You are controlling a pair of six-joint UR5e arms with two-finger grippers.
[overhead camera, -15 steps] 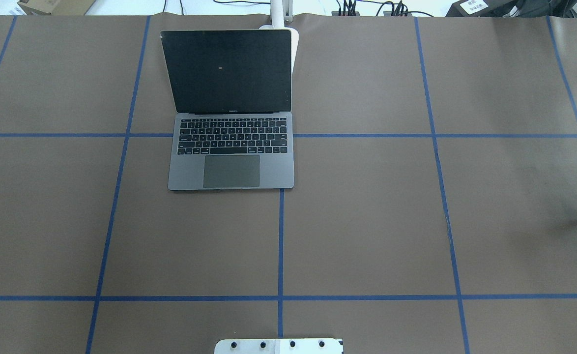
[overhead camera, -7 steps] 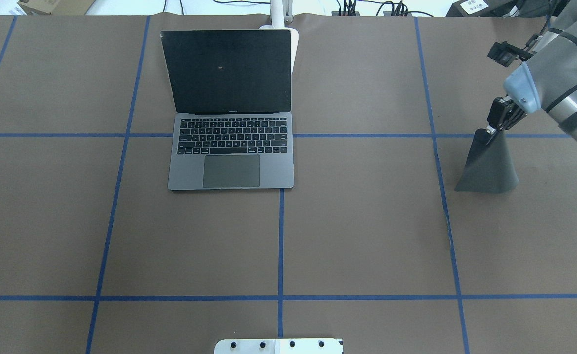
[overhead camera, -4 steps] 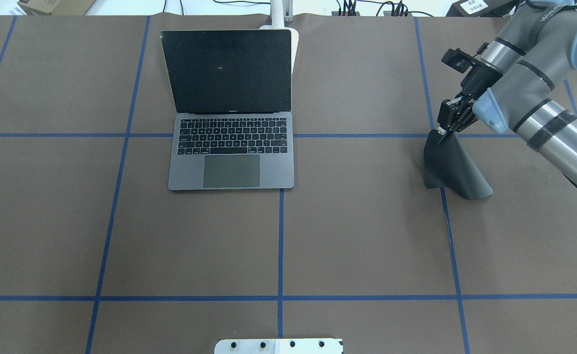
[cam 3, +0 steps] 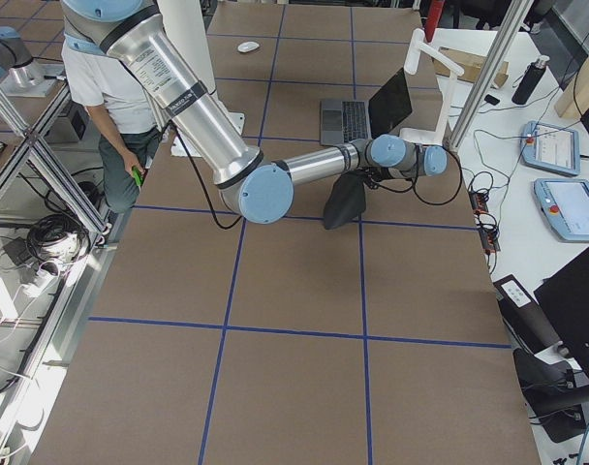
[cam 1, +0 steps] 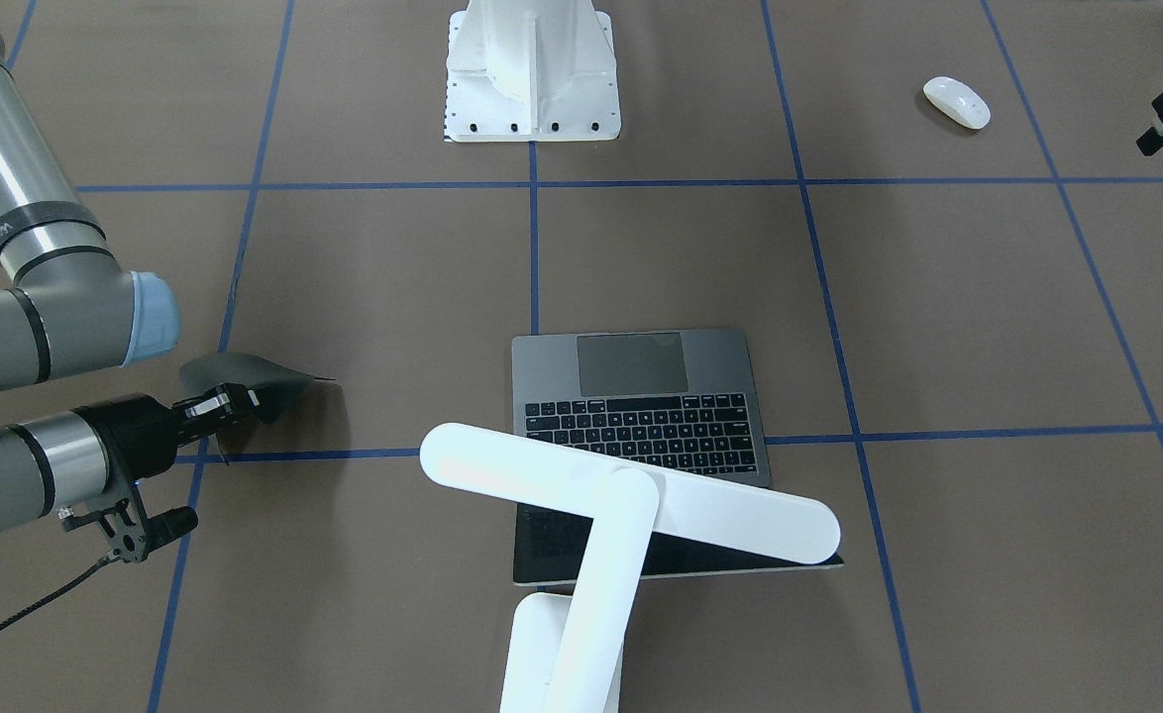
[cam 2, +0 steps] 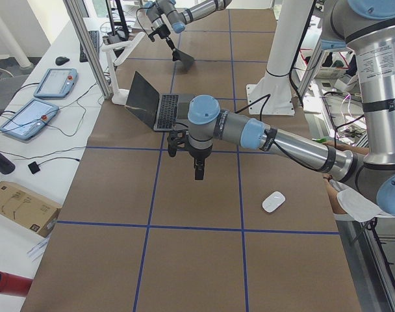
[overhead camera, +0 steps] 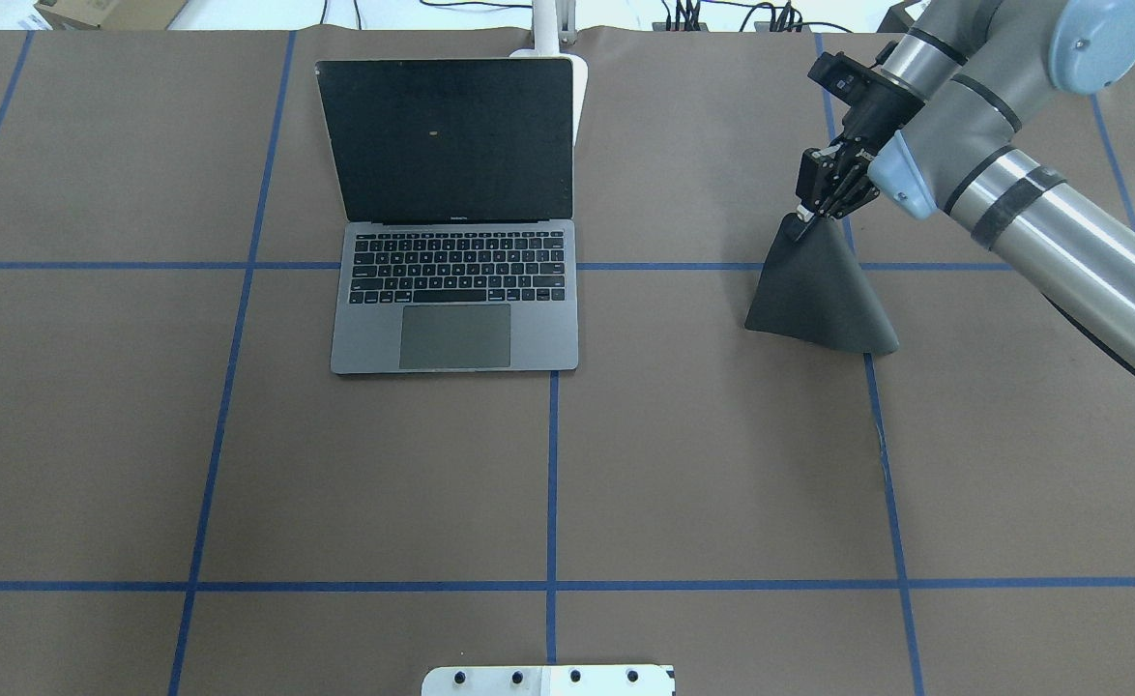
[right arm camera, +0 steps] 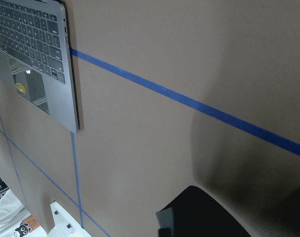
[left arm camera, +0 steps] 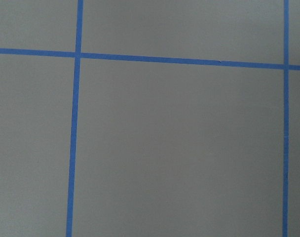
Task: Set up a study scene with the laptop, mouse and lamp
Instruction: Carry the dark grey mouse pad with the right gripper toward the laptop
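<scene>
The open dark-grey laptop (overhead camera: 456, 290) sits left of centre; it also shows in the front view (cam 1: 641, 396) and the right wrist view (right arm camera: 36, 54). The white lamp (cam 1: 631, 505) stands behind its screen, its bar head over the lid. The white mouse (cam 1: 956, 102) lies near the robot's left side, also in the left view (cam 2: 273, 201). My right gripper (overhead camera: 809, 215) is shut on a corner of a thin black mat (overhead camera: 819, 300), which hangs down to the table right of the laptop. My left gripper (cam 2: 199, 170) hovers near the mouse; I cannot tell whether it is open.
The white ribbed pedestal (cam 1: 532, 69) stands at the robot's side of the table, its plate edge showing in the overhead view (overhead camera: 548, 680). Blue tape lines (overhead camera: 551, 483) grid the brown table. A person (cam 3: 101, 97) stands beside the table.
My right arm has come in from the right with the black mat hanging from its gripper, and has carried it left and farther back, toward the laptop.
</scene>
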